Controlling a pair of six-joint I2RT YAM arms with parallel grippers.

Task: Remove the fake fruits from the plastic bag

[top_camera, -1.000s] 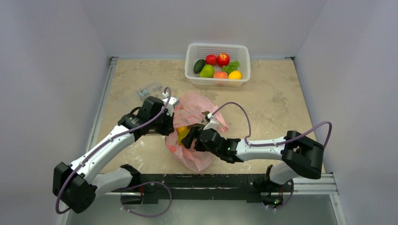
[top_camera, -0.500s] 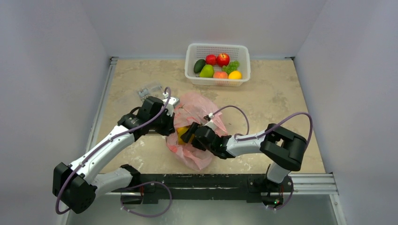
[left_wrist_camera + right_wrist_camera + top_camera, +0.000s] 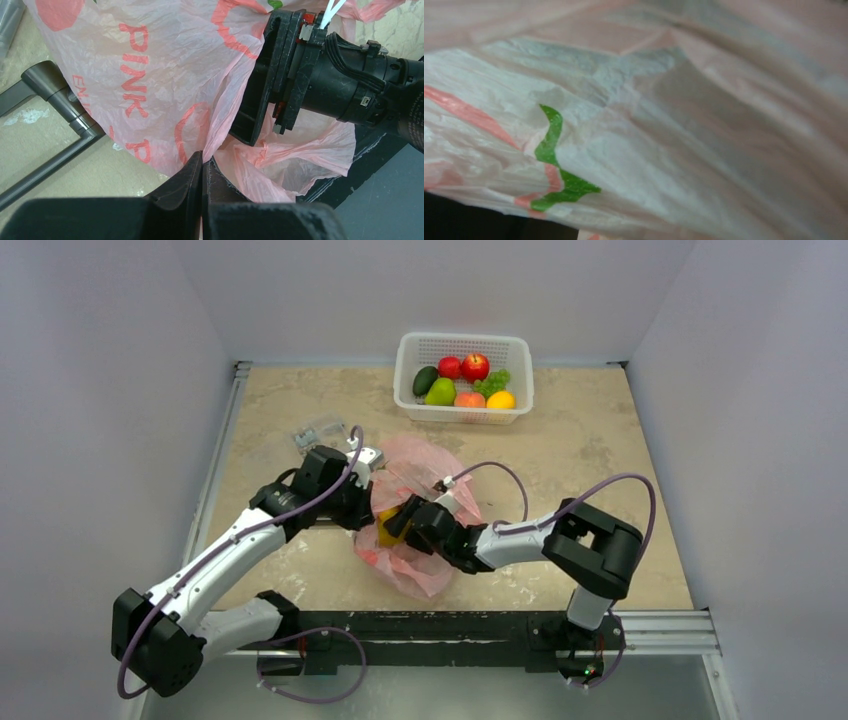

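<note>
Beige table (image 3: 600, 460) bears one plastic bag (image 3: 425, 465); left hand (image 3: 202, 169) pinches it; right hand (image 3: 404, 521) inside, grip unclear.

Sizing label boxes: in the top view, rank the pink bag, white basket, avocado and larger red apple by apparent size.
1. plastic bag
2. white basket, close behind
3. red apple and avocado, too alike to rank

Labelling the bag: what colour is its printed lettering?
Red-pink letters on the pale pink plastic bag, clearest in the left wrist view.
</note>
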